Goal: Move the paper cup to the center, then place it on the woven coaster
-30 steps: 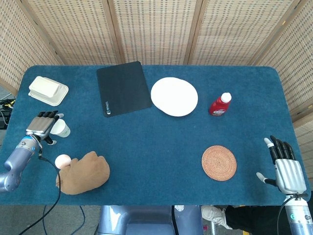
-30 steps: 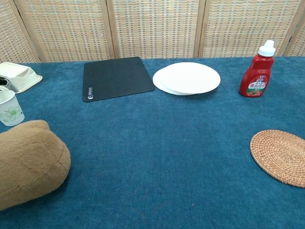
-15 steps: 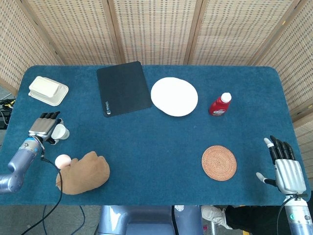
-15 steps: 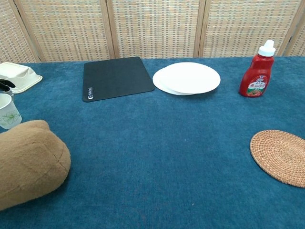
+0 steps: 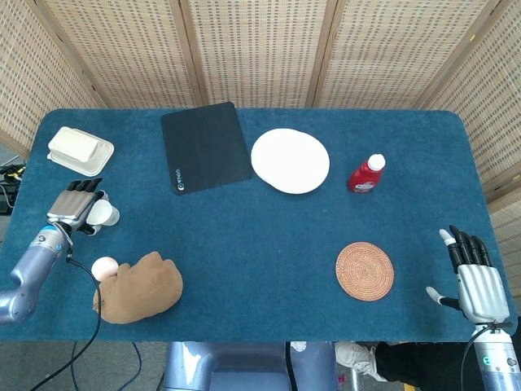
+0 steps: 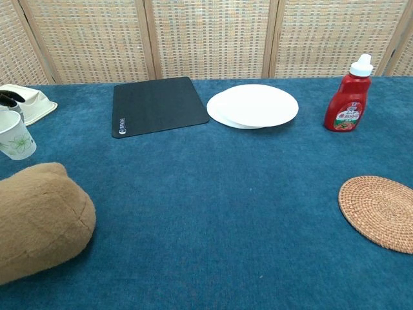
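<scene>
The white paper cup (image 5: 105,213) with a green print (image 6: 16,137) sits at the table's left edge, gripped by my left hand (image 5: 75,206). It looks tilted and slightly off the cloth. Only dark fingertips (image 6: 9,98) of that hand show in the chest view. The round woven coaster (image 5: 365,270) lies flat at the front right (image 6: 381,212), with nothing on it. My right hand (image 5: 472,275) hovers over the table's front right corner, fingers spread and holding nothing, well to the right of the coaster.
A brown plush lump (image 5: 142,287) and a pink ball (image 5: 104,267) lie just in front of the cup. A white lidded box (image 5: 80,150) sits behind it. A black mat (image 5: 204,147), white plate (image 5: 290,160) and red sauce bottle (image 5: 365,174) line the far side.
The left hand has shifted the cup a little right and upward after a small dip; the cup now leans more. The right hand has not moved.
</scene>
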{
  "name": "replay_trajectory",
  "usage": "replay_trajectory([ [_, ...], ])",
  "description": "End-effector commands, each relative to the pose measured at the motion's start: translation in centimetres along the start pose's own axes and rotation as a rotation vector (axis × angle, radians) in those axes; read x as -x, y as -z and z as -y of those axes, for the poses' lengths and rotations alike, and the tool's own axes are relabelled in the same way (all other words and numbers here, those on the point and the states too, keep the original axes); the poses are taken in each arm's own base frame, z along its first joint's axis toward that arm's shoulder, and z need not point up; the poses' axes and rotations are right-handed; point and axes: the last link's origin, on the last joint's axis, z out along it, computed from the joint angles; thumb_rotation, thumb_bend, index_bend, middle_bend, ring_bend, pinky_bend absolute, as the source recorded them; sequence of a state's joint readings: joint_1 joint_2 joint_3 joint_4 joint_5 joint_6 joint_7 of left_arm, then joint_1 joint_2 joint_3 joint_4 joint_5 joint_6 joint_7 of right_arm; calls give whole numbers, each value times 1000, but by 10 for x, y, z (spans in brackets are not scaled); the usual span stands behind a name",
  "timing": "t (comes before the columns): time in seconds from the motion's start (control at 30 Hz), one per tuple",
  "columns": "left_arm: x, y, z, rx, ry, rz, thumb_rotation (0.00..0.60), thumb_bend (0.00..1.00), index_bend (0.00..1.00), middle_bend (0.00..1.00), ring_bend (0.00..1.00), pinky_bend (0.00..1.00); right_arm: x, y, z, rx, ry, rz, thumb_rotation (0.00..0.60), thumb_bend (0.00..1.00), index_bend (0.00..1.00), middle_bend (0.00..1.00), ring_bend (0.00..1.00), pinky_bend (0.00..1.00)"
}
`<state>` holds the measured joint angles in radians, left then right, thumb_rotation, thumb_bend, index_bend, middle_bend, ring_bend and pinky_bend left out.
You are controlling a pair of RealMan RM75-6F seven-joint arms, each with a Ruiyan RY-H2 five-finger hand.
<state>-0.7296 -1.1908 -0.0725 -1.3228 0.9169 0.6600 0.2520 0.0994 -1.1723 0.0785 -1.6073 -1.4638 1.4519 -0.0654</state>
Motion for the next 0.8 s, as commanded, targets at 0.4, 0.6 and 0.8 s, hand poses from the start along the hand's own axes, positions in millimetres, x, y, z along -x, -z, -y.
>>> replay_trajectory([
  [0.4,-75,24,-104,215,-60,-158,600,306,310,0,0,0,-5,1,-4,12,-17,-10,600,18,0,0,0,0],
  [0.6,-92,28,-153,271,-74,-182,600,305,310,0,0,0,-6,1,-7,20,-29,-12,600,18,0,0,0,0],
  [0.8,-97,26,-191,310,-85,-175,600,306,310,0,0,0,-8,1,-11,32,-49,-16,600,18,0,0,0,0],
])
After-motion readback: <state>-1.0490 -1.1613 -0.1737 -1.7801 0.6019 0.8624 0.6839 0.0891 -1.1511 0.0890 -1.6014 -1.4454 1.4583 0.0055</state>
